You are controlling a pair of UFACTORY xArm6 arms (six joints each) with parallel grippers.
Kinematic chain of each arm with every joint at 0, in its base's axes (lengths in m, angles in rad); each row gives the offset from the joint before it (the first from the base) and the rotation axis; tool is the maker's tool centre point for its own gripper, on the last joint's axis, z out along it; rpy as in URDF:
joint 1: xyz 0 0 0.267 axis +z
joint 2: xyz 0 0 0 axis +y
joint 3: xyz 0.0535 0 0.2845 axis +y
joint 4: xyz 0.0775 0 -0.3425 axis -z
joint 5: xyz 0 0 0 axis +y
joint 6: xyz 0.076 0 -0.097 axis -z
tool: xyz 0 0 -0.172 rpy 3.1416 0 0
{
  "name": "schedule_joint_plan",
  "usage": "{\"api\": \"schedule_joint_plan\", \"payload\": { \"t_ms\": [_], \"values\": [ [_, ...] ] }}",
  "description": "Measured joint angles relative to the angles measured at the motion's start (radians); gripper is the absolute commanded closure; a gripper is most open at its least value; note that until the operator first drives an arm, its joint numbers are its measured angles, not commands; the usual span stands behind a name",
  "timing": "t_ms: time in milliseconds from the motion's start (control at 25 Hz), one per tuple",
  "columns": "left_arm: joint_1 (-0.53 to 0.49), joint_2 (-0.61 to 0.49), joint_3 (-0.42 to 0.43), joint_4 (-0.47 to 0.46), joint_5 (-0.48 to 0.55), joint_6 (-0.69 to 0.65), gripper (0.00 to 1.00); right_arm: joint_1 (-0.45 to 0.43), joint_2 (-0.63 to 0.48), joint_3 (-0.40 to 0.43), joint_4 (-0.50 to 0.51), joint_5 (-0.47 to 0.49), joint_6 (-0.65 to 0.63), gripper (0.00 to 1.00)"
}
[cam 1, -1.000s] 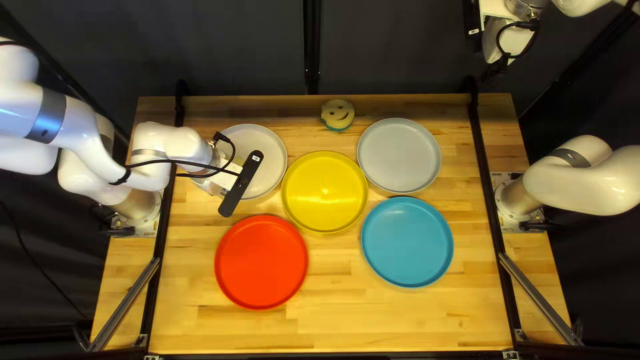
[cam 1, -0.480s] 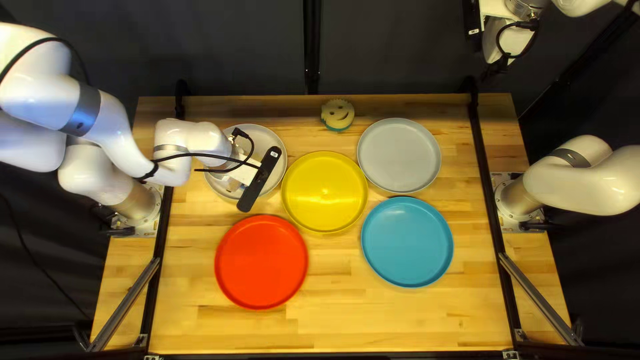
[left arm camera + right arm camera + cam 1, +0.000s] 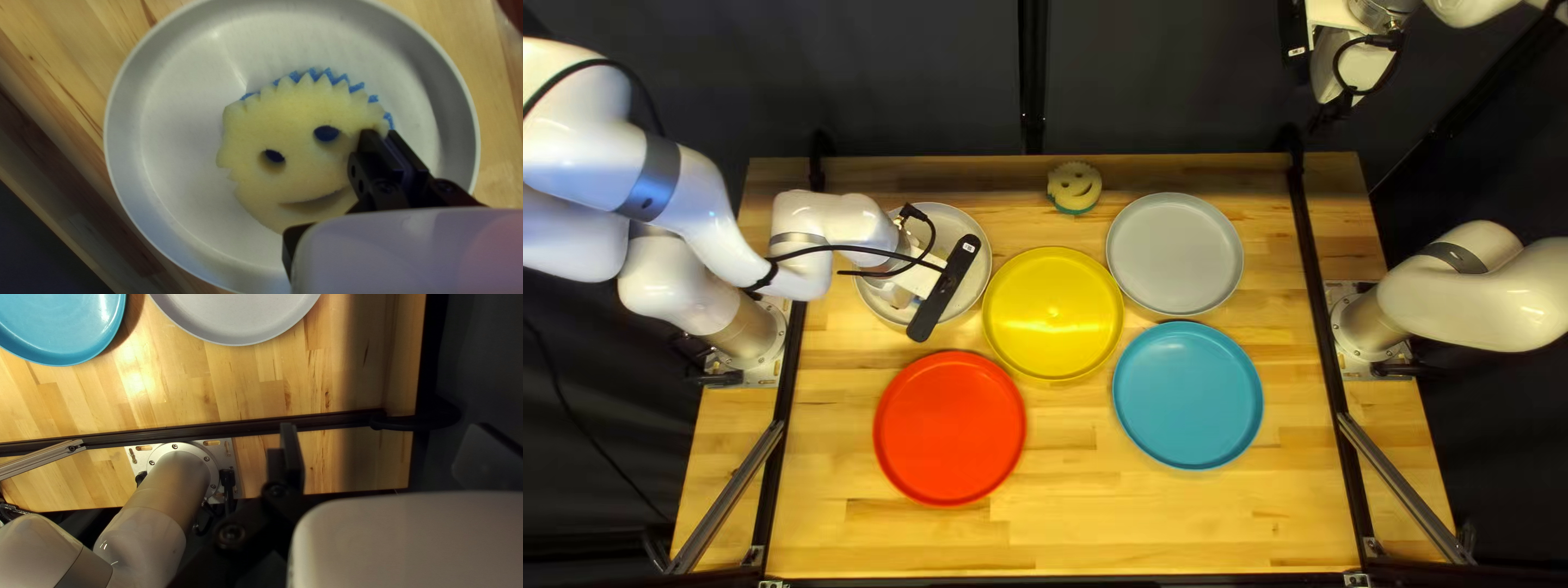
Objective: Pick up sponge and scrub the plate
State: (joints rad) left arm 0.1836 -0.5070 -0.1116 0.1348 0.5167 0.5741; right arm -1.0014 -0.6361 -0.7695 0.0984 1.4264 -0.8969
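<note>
My left gripper (image 3: 900, 296) is over the grey plate (image 3: 976, 242) at the left of the top left view. In the left wrist view my left gripper (image 3: 381, 135) has its two fingers close together, pinching the edge of a yellow smiling sponge (image 3: 297, 130) with a blue underside. That sponge lies over the inside of the pale plate (image 3: 158, 125); whether it touches the plate cannot be told. My right gripper (image 3: 1331, 111) hangs beyond the table's far edge. In the right wrist view, my right gripper (image 3: 387, 441) has its fingers wide apart, nothing between them.
A second smiling sponge (image 3: 1075, 187) lies near the table's far edge. Beside the left plate are a yellow plate (image 3: 1053, 314) and a red plate (image 3: 950, 428); farther right are another grey plate (image 3: 1175, 254) and a blue plate (image 3: 1188, 395).
Over the second, my left gripper has moved right across the plate, with a slight shift back left in the latest half second. The right arm has stayed still.
</note>
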Motion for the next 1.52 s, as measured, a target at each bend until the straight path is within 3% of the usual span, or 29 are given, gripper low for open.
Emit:
{"api": "schedule_joint_plan", "payload": {
  "t_ms": [160,360,800,1080,1240,1520],
  "values": [
    [0.017,-0.057,0.045,-0.015,0.025,0.013,1.0,0.0,0.0,0.0,0.0,0.0,0.0,0.0],
    [0.023,-0.025,0.049,-0.025,0.007,0.021,1.0,0.0,0.0,0.0,0.0,0.0,0.0,0.0],
    [0.02,0.165,-0.122,-0.017,-0.042,0.027,1.0,0.0,0.0,0.0,0.0,0.0,0.0,0.0],
    [0.03,0.238,-0.169,-0.028,-0.087,0.062,1.0,0.0,0.0,0.0,0.0,0.0,0.0,0.0],
    [0.04,0.203,-0.141,-0.052,-0.087,0.091,1.0,0.0,0.0,0.0,0.0,0.0,0.0,0.0],
    [0.089,0.02,-0.03,-0.103,-0.007,0.149,1.0,0.0,0.0,0.0,0.0,0.0,0.0,0.0]
  ]
}}
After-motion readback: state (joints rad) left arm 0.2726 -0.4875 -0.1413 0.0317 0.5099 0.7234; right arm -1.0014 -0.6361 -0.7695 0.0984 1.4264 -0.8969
